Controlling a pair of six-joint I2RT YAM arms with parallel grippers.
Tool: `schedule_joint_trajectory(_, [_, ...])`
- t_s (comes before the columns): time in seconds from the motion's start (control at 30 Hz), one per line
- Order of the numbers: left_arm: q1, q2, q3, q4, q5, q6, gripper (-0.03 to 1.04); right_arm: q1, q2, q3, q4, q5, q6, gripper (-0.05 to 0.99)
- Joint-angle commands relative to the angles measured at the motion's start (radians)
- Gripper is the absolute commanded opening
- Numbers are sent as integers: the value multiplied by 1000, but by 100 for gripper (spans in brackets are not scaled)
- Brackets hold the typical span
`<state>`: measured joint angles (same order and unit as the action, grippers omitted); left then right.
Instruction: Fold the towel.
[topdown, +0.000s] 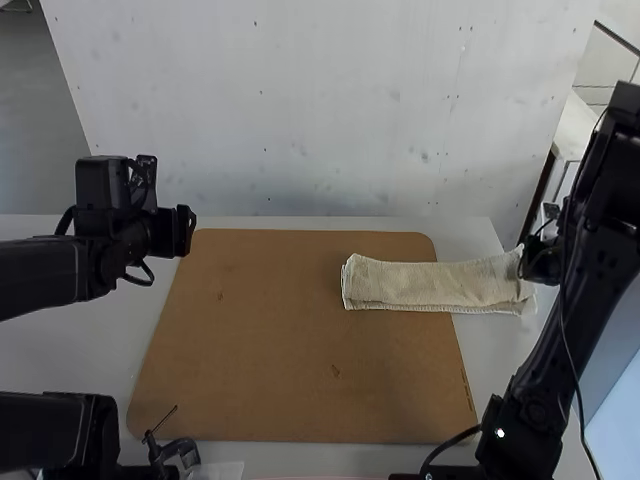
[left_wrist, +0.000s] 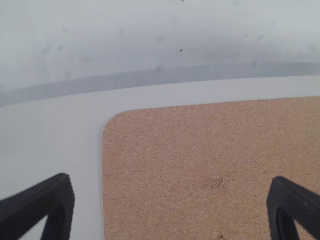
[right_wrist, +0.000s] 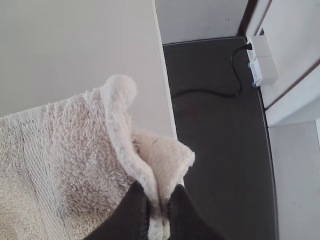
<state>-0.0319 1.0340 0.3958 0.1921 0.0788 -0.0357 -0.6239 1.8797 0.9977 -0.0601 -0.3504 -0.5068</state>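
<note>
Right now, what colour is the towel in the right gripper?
Plain cream-beige towel; shows best in the right wrist view.

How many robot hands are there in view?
2. The left hand, open, is near the far left corner of the board; the right hand pinches one end of the towel.

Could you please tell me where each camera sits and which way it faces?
High view: fixed above and behind the arms, facing forward and down over the table; the left arm and right arm show.
Left wrist view: on that wrist, facing the brown board and the wall; its open gripper shows.
Right wrist view: on that wrist, looking down on the towel; its gripper shows, pinching one end.
Shared: high and left wrist views both show the board.
</note>
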Motion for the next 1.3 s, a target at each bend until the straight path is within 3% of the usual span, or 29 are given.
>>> schedule_joint_trajectory(0.0, [10,1,-9,10,15,-9,85,0,-102,25,-21,-9,-6,2])
schedule_joint_trajectory(0.63, [38,-6,-25,13,45,-9,85,204,-324,41,-256,-30,88,2])
schedule_joint_trajectory(1.0, [67,-8,-32,15,72,-10,85,435,-356,12,-270,-22,251,2])
schedule_joint_trajectory(1.27, [98,-5,-44,33,101,-12,85,604,-312,-7,-261,34,320,2])
